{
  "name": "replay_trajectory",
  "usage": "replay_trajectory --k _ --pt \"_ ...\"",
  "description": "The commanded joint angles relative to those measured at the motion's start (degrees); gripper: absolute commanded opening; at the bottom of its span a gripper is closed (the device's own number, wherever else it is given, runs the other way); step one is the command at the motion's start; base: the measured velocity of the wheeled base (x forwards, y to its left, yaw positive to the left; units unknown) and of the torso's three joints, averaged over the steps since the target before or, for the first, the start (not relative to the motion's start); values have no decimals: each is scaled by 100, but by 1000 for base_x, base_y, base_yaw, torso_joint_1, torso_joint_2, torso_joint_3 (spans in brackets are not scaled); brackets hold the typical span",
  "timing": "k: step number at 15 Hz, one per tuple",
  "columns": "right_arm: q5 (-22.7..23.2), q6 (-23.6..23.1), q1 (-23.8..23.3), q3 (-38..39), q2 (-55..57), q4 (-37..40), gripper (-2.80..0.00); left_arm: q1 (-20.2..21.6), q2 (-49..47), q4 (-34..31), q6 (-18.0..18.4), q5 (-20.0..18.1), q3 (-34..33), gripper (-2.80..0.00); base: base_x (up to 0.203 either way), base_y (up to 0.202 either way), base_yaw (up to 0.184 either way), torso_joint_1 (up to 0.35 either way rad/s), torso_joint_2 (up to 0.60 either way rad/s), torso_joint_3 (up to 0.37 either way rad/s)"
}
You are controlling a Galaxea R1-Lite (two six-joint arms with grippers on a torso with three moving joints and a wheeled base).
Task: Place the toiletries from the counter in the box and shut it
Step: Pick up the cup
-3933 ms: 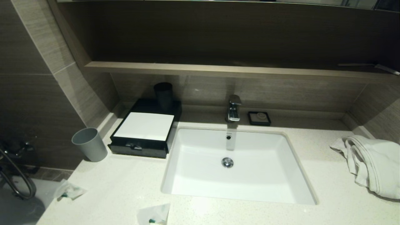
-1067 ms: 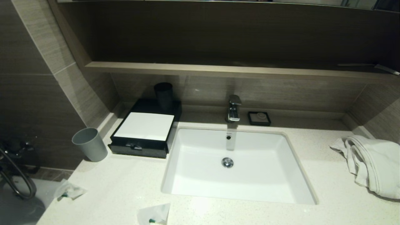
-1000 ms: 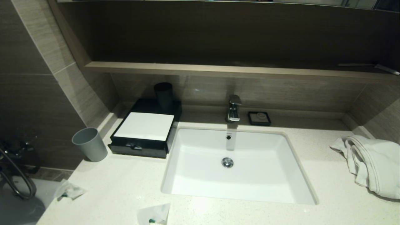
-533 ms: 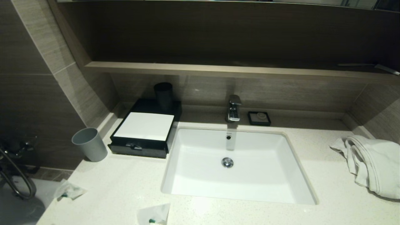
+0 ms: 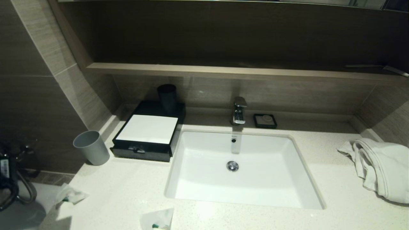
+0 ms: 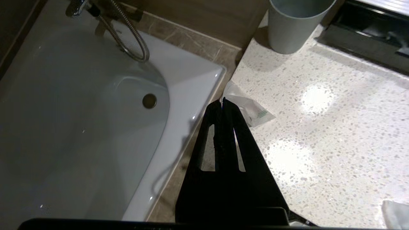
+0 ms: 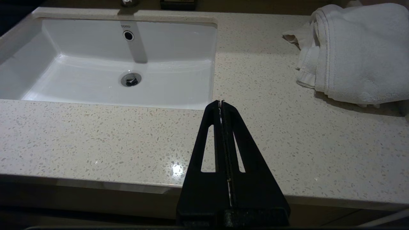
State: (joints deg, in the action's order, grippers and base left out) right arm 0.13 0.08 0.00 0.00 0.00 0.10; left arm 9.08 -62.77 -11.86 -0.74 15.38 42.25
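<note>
Two toiletries sachets lie on the counter (image 5: 127,188): one at its front left corner (image 5: 71,195), one at the front edge (image 5: 158,218). The black box (image 5: 147,129) with a white top stands at the back left, its drawer front (image 5: 136,149) facing me. My left gripper (image 6: 222,101) is shut and empty, its tips still high and well short of the corner sachet (image 6: 255,111), out to the left. Part of the left arm (image 5: 5,172) shows at the left edge of the head view. My right gripper (image 7: 221,103) is shut and empty over the counter, front right of the sink.
A grey cup (image 5: 92,147) stands left of the box and a black cup (image 5: 167,95) behind it. The white sink (image 5: 191,140), faucet (image 5: 239,110) and soap dish (image 5: 265,120) are in the middle. A white towel (image 5: 380,166) lies at the right. A bathtub (image 6: 80,127) lies beyond the counter's left edge.
The left arm has come into the head view at the far left edge, and a shadow now falls on the counter's front left corner. The sachets and box have not moved.
</note>
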Motion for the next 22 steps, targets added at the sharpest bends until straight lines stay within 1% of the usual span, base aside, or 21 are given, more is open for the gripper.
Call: replay_trajectory --k 1,3,4,5,6,7,9,11,13,14,16,18,20,22 --pt "4 1 0 0 0 -1 -280 69 -339 176 3 -42 -229 -280 0 0 0 0 0 0" --pt "4 1 0 0 0 -1 -280 69 -442 671 22 -92 -610 -280 0 0 0 0 0 0" --pt "4 1 0 0 0 -1 -280 72 -528 998 96 -114 -881 -280 0 0 0 0 0 0" --pt "4 1 0 0 0 -1 -280 72 -641 1479 163 -185 -1220 -280 0 0 0 0 0 0" --pt "4 1 0 0 0 -1 -280 71 -786 1948 198 -385 -1421 -280 0 0 0 0 0 0" --pt "4 1 0 0 0 -1 -280 75 -914 2196 199 -693 -1492 -280 0 0 0 0 0 0" --pt "4 1 0 0 0 -1 -280 131 -1098 2258 212 -837 -1469 -280 0 0 0 0 0 0" --pt "4 1 0 0 0 -1 -280 155 -1227 2585 227 -994 -1562 -280 0 0 0 0 0 0" --pt "4 1 0 0 0 -1 -280 155 -1271 2721 223 -1157 -1658 -280 0 0 0 0 0 0" --pt "4 1 0 0 0 -1 -280 155 -1309 2730 223 -1160 -1650 0 0 0 0 0 0 0" --pt "4 1 0 0 0 -1 -280 155 -1580 2946 217 -1210 -1627 0 0 0 0 0 0 0" --pt "4 1 0 0 0 -1 -280 155 -1949 3370 184 -1222 -1549 0 0 0 0 0 0 0" --pt "4 1 0 0 0 -1 -280 172 -2154 3820 149 -1219 -1323 0 0 0 0 0 0 0" --pt "4 1 0 0 0 -1 -280 173 -2139 3800 86 -1190 -1169 0 0 0 0 0 0 0"
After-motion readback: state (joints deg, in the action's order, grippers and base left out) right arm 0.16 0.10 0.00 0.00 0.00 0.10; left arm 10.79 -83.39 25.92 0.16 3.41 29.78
